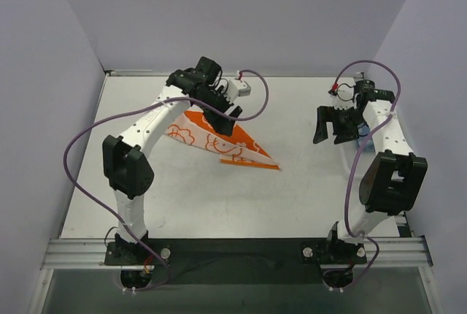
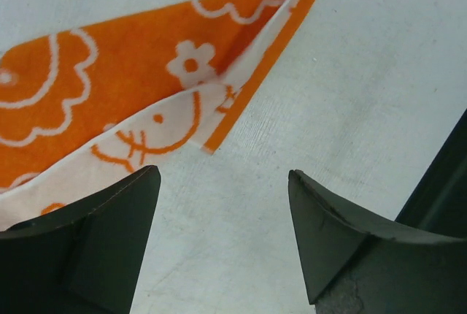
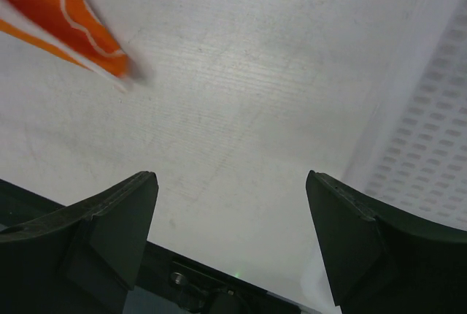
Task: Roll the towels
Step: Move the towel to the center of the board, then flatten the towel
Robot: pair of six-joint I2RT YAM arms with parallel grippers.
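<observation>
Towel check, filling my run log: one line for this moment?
towel: folded, unrolled | left hand: open, at towel | right hand: open, beside basket

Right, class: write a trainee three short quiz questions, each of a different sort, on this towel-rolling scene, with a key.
1. True or false: the left tool is shut on the orange towel.
2. In the right wrist view, what lies to the right of the right tool? A. a white mesh basket B. a rolled yellow towel C. a cup
3. Fill in: the tool over the orange towel's edge is the ____ one.

Key: 1 false, it stands open and holds nothing; 2 A; 3 left.
</observation>
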